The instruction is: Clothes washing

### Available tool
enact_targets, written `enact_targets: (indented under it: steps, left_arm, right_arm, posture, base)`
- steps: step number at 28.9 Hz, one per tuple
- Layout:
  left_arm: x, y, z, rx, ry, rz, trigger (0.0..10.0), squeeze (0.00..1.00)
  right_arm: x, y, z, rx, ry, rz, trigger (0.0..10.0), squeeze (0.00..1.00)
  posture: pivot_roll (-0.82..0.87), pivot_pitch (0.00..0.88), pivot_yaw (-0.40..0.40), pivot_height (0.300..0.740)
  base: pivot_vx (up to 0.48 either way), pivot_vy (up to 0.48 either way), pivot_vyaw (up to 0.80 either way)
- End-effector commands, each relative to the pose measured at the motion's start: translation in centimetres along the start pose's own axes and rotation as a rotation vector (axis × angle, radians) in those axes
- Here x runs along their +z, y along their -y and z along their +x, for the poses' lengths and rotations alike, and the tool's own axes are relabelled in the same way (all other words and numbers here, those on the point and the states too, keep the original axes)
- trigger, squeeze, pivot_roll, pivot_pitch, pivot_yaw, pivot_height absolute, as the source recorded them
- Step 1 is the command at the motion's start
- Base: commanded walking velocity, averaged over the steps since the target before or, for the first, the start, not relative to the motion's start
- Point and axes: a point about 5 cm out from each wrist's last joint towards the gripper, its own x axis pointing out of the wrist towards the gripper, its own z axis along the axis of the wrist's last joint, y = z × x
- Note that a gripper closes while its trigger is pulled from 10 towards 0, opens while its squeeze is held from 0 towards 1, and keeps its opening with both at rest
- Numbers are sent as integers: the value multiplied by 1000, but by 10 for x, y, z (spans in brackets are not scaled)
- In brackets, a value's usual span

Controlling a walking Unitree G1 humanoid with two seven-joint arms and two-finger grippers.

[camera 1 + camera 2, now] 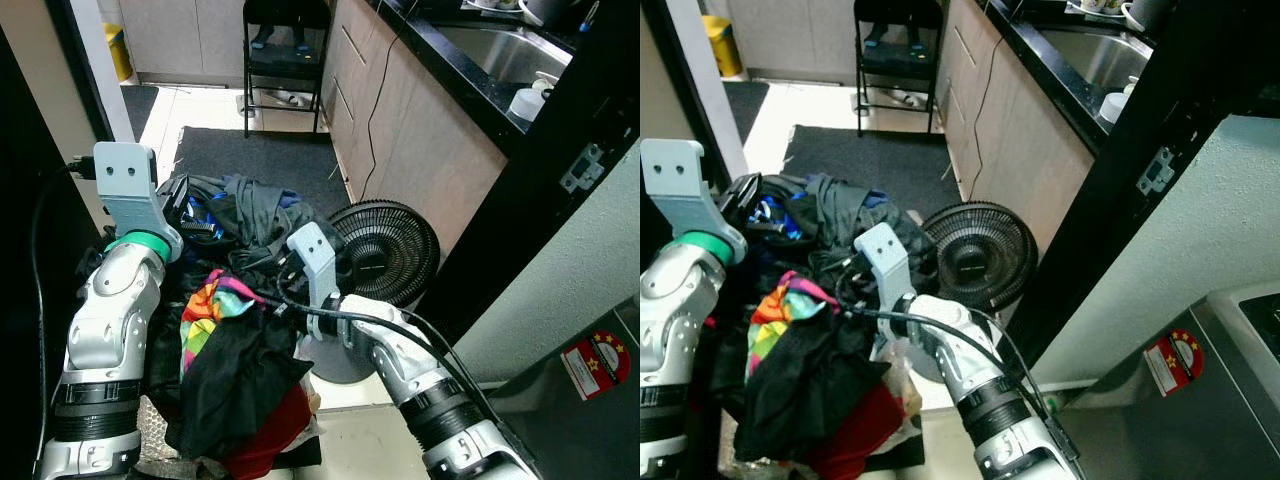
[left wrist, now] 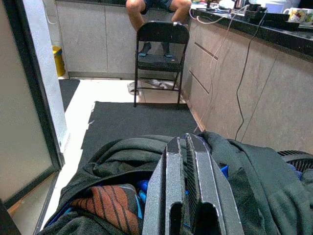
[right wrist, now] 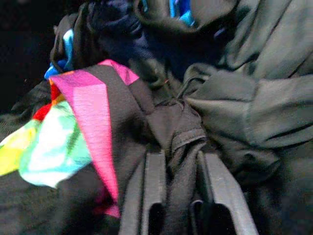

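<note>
My right pincer (image 3: 173, 196) has a fold of the black garment (image 3: 166, 132) pinched between its fingers, low in the clothes pile (image 1: 240, 330) on the floor beside the fan (image 1: 385, 250). My left pincer (image 2: 188, 196) is closed on nothing, resting over the grey-green jacket (image 2: 254, 181). Progress: early. All the laundry remains heaped; I judge everything is yet to be loaded.

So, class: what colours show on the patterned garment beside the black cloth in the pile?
The patterned garment is pink, green, yellow and red; clearest in the right wrist view.
</note>
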Motion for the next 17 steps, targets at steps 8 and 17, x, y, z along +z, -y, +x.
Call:
enact_targets:
  steps: [8, 17]
  left_arm:
    - [-2, 0, 0, -4, -19, -3, 10000, 0]
    - [-1, 1, 1, -8, -16, -3, 10000, 0]
  right_arm:
    - [9, 13, -5, -63, 49, -4, 0, 0]
    - [61, 29, -19, -195, 256, -169, 5804, 0]
  posture:
    - [79, 12, -23, 740]
    - [75, 9, -13, 740]
  base:
    - [0, 0, 0]
    - [0, 0, 0]
